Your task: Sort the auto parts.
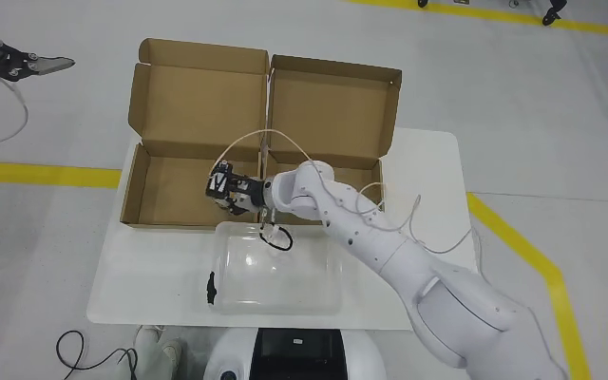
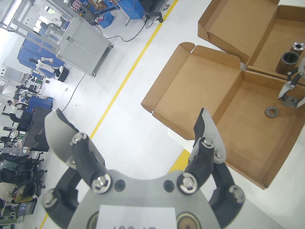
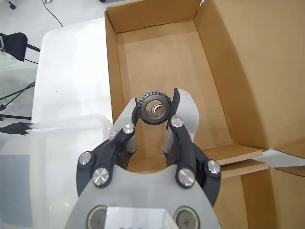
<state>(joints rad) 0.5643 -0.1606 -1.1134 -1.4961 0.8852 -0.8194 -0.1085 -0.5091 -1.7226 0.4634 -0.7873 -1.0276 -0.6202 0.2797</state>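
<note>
Right wrist view: the right gripper (image 3: 154,102) is clamping a bearing (image 3: 154,97) over the cardboard box (image 3: 162,55), probably risking a bounce-out if releasing high.

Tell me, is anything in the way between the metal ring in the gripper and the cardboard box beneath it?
Nothing visible blocks it. The right gripper holds the bearing above the open box; a second bearing lies on the box floor close beside, apparently not underneath.
</note>
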